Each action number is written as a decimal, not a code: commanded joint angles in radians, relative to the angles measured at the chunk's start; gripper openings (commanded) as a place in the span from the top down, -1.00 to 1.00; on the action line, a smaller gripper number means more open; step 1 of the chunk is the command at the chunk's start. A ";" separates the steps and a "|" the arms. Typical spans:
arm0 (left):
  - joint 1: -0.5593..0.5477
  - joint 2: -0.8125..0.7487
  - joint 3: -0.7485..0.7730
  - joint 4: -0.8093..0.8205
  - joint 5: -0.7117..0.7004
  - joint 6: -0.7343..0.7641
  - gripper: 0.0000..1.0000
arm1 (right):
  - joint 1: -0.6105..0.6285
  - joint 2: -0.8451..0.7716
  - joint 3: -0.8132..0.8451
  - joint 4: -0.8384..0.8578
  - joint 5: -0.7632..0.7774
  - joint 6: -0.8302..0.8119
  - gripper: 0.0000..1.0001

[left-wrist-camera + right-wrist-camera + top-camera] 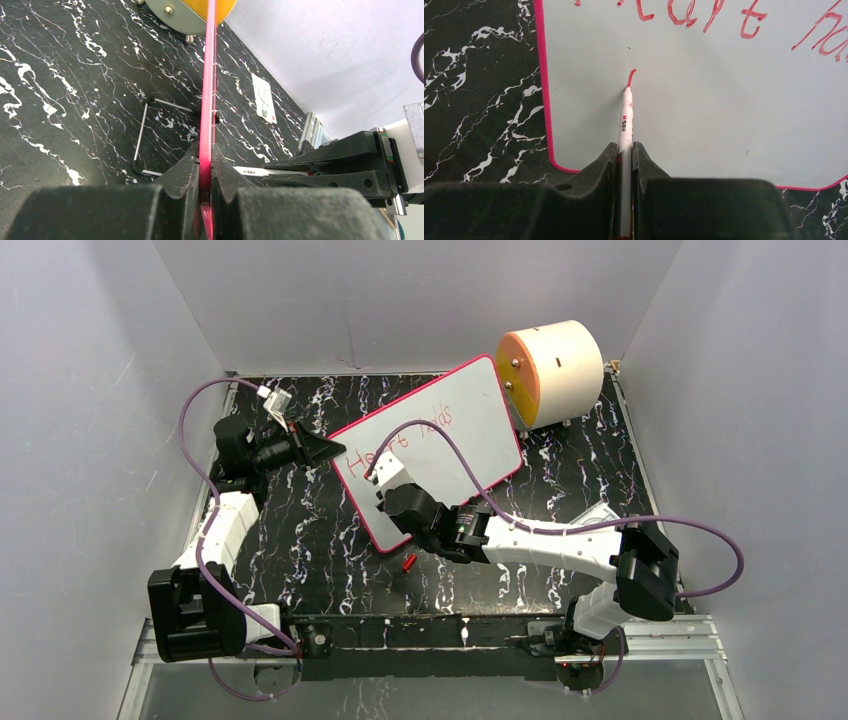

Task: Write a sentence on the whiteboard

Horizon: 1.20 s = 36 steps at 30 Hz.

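Top view, nearest the bases: a small red piece (pixel 408 562) lies on the black marbled table (pixel 300 540), just off the near corner of the whiteboard (pixel 470 420).

Right end effector (pixel 625 152): jaws closed tight on a white marker (pixel 626 120), which sticks out straight ahead between the fingers. The tip touches the board at the foot of a short red stroke (pixel 631 77), in the bare lower-left area close to the pink rim.

The whiteboard sits at mid-table, turned at a slant, with its long axis running from near left to far right. The sentence (pixel 410 438) is so far one slanted line of red lettering above the marker tip. The first word begins with a capital H, and a second word follows it.

Left end effector (pixel 205 155): closed on the board's left corner, with the rim pinched between both fingers. The left wrist view shows the board edge-on. A thin wire frame (pixel 141 135) lies on the table beyond the fingers.

Farthest: a cream cylinder (pixel 553 370) with an orange face, at the back right, just beside the board's far corner.
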 commanded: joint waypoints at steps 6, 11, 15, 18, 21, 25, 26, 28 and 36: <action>-0.007 -0.018 0.006 -0.050 0.009 0.049 1.00 | -0.007 0.008 0.032 -0.051 -0.019 0.052 1.00; -0.008 -0.018 0.006 -0.051 0.009 0.050 1.00 | -0.007 0.004 0.025 -0.067 -0.032 0.064 1.00; -0.007 -0.018 0.006 -0.050 0.009 0.049 1.00 | -0.005 -0.002 0.023 -0.077 -0.042 0.072 1.00; -0.007 -0.018 0.006 -0.051 0.007 0.049 1.00 | -0.006 -0.001 0.024 -0.084 -0.043 0.075 1.00; -0.007 -0.020 0.006 -0.051 0.007 0.049 1.00 | -0.005 -0.001 0.026 -0.090 -0.045 0.079 1.00; -0.007 -0.020 0.006 -0.051 0.007 0.049 1.00 | -0.005 -0.022 0.020 -0.080 -0.034 0.085 1.00; -0.007 -0.020 0.006 -0.051 0.007 0.049 1.00 | -0.005 -0.035 0.013 -0.065 -0.033 0.080 1.00; -0.008 -0.020 0.006 -0.051 0.006 0.049 1.00 | -0.004 -0.064 -0.011 -0.027 -0.027 0.070 1.00; -0.008 -0.018 0.006 -0.051 0.007 0.048 1.00 | -0.004 -0.088 -0.044 0.047 0.005 0.045 1.00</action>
